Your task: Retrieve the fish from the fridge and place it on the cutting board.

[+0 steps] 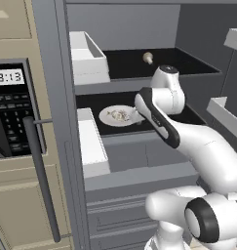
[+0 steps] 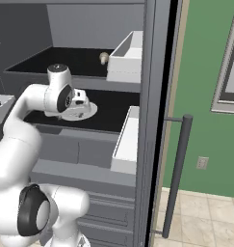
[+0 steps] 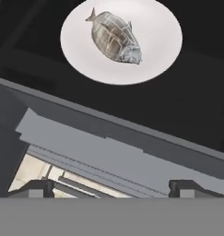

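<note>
The fish [image 3: 115, 39] is a small grey-beige mottled piece lying on a round white plate [image 3: 155, 50]. The plate [image 1: 110, 117] rests on the black middle shelf of the open grey fridge [image 1: 61, 97]. My gripper [image 3: 111, 188] is open with nothing between its fingertips [image 3: 37, 186], which stand wide apart. It hovers near the shelf's front edge, looking down, with the fish ahead of it and not touched. In the right base view the hand [image 2: 81, 103] sits at the plate's [image 2: 89, 112] near side. The cutting board is out of view.
White bins are mounted on the insides of the open fridge doors. A small round beige item [image 1: 148, 57] sits on the upper shelf. The fridge's dark bar handle [image 1: 39, 176] and a black microwave [image 1: 10, 112] are to the left.
</note>
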{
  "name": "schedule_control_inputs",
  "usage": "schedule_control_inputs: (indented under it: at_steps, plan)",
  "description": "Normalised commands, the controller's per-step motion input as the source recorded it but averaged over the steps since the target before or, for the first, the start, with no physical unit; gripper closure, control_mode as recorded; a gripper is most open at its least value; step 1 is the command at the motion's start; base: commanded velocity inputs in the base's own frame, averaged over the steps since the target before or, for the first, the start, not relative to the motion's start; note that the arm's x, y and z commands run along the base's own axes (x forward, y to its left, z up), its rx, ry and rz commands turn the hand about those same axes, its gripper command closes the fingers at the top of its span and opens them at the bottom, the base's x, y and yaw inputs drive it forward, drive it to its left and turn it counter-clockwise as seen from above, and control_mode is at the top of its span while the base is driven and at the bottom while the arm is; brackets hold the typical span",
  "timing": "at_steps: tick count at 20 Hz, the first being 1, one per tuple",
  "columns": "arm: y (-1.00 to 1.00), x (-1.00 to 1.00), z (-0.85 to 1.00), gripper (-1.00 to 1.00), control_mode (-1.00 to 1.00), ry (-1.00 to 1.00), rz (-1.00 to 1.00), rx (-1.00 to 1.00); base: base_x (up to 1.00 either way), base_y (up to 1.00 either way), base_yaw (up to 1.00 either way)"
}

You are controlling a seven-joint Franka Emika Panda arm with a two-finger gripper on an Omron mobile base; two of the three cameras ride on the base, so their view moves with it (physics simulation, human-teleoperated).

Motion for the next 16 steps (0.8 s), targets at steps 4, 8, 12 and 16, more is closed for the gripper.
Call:
schedule_control_inputs:
  at_steps: [4, 8, 12, 16]
  plan:
    - [0.0, 0.49, -0.26, -1.0, -1.0, 0.0, 0.1, 0.0, 0.0, 0.0, 0.0]
    - [0.0, 0.4, -0.41, -1.0, -1.0, -0.01, 0.08, 0.0, 0.0, 0.0, 0.0]
    - [0.1, 0.28, -0.19, -1.0, -1.0, -0.02, 0.04, 0.0, 0.0, 0.0, 0.0]
    - [0.2, 0.31, -0.02, -1.0, -1.0, -0.07, 0.01, 0.0, 0.0, 0.0, 0.0]
